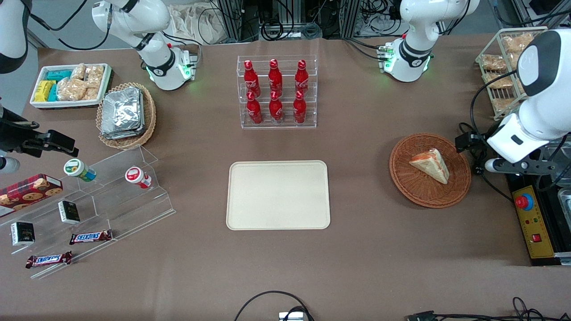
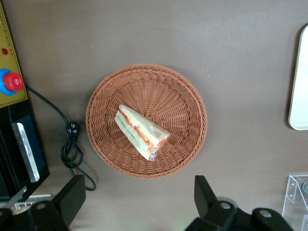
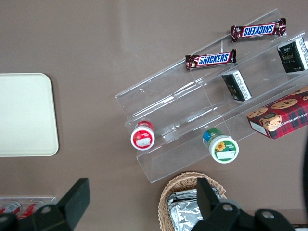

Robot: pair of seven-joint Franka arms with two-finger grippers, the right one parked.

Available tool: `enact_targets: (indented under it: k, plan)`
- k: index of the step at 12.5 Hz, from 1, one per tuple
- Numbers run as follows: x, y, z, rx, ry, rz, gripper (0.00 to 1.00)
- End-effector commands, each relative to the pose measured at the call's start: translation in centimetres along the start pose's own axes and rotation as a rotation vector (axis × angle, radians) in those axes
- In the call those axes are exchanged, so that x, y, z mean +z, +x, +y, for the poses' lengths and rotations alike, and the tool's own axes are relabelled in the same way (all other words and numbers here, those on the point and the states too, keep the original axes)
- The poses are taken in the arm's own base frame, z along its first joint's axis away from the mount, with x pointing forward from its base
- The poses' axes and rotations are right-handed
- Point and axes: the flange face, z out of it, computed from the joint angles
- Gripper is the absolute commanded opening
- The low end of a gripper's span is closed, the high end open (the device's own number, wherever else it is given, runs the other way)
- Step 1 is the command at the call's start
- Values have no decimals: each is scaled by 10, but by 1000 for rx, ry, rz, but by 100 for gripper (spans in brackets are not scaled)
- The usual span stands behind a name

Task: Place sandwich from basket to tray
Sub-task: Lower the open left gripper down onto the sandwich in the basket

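The sandwich (image 1: 430, 165) (image 2: 142, 132), a wrapped white-bread wedge with red and green filling, lies in the round reddish-brown wicker basket (image 1: 401, 178) (image 2: 192, 96) toward the working arm's end of the table. The cream tray (image 1: 278, 195) (image 2: 301, 96) lies flat at the table's middle with nothing on it. My left gripper (image 2: 139, 197) hangs high above the table just beside the basket's rim. It is open, with its black fingers (image 2: 72, 197) wide apart and only bare tablecloth between them.
A clear rack of red bottles (image 1: 276, 91) stands farther from the front camera than the tray. A yellow control box with a red button (image 1: 531, 218) (image 2: 9, 82) and a coiled cable (image 2: 72, 144) lie beside the basket. A wire rack of bagged snacks (image 1: 504, 67) stands nearby.
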Motion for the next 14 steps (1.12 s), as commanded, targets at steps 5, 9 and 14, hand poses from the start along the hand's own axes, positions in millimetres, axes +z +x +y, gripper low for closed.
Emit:
enact_targets:
  k: [5,9,14]
  plan:
    - [97,-18,2,-474,3,76,100]
    - [163,-25,-6,-785,-21,89,100]
    - [216,-24,-5,-1009,-17,24,100]
